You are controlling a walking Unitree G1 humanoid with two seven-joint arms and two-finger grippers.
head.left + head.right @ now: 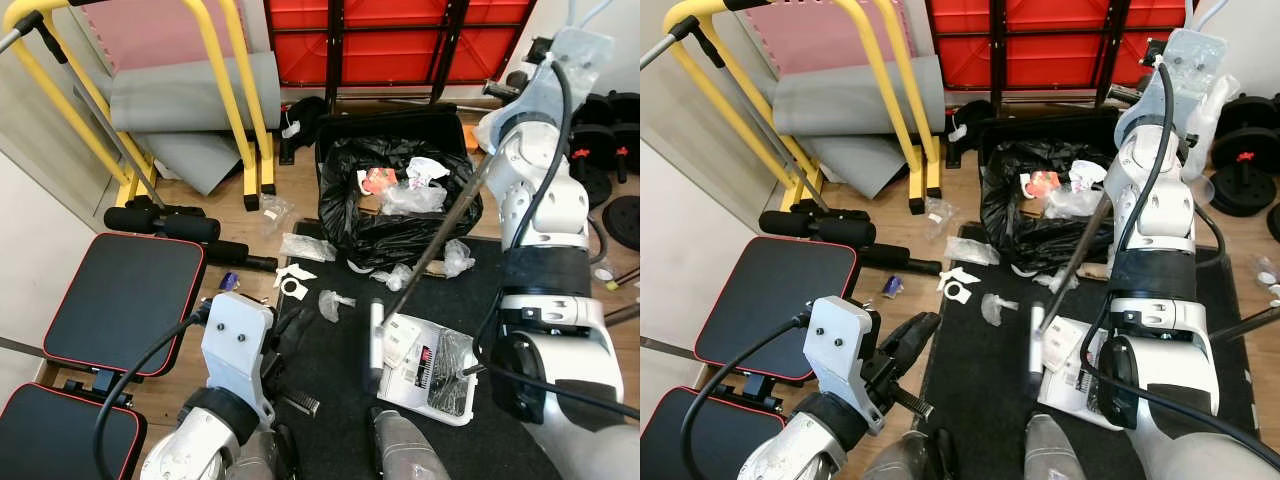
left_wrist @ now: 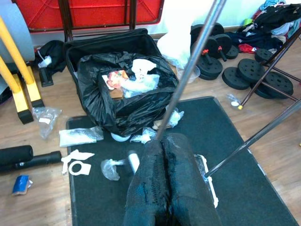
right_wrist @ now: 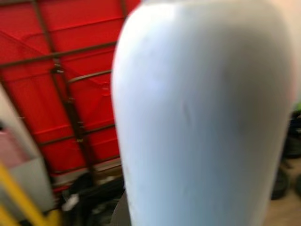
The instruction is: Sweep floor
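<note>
A white dustpan [image 1: 432,378] rests on the black mat [image 1: 330,400] in front of me, with wrappers and paper in it. Its thin metal pole [image 1: 440,235] slants up toward my raised right arm [image 1: 545,120]. In the right wrist view a pale rounded handle [image 3: 202,113] sits very close to the camera. My left gripper [image 2: 164,141] is low at the mat's left edge, shut and with nothing seen between its fingers. Loose litter lies ahead of it: plastic wrappers [image 1: 305,247], a crumpled bag [image 1: 335,303] and white paper scraps [image 1: 292,280].
A black rubbish bag [image 1: 395,200] full of trash stands open at the mat's far end. A black weight bench [image 1: 125,300] and foam rollers [image 1: 165,222] are on the left, behind them a yellow frame [image 1: 240,100]. Weight plates [image 1: 620,210] lie at right.
</note>
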